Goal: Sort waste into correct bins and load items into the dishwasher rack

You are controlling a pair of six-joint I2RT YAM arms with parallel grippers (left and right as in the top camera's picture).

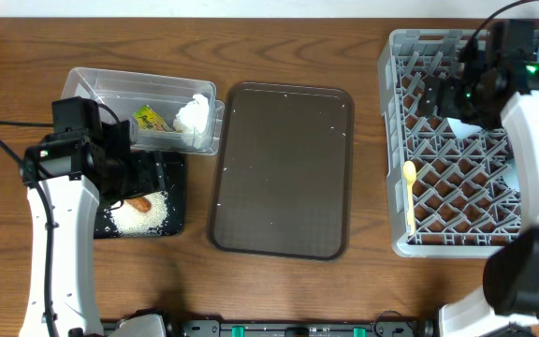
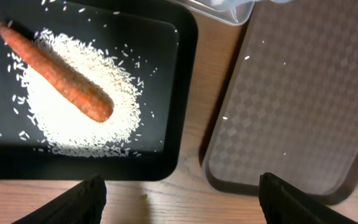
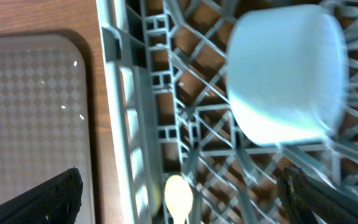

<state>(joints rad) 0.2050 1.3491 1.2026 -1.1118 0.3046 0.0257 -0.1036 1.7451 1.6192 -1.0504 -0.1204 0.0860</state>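
Bowl (image 3: 284,74) lies in rack (image 1: 393,150), spoon (image 1: 410,192) by rack's left wall. Right gripper (image 3: 185,198) over them, fingers spread wide, empty. Carrot (image 2: 58,71) on rice (image 2: 73,121) in black tray (image 2: 160,168). Left gripper (image 2: 182,199) over its near edge, spread, holding nothing. Wrapper (image 1: 148,119) and tissue (image 1: 193,114) in tub (image 1: 101,84). Judged: sorting near done. Stray grains (image 2: 224,117) on brown tray (image 1: 284,187) left, needing fine pinch. Right arm hides rest of rack.
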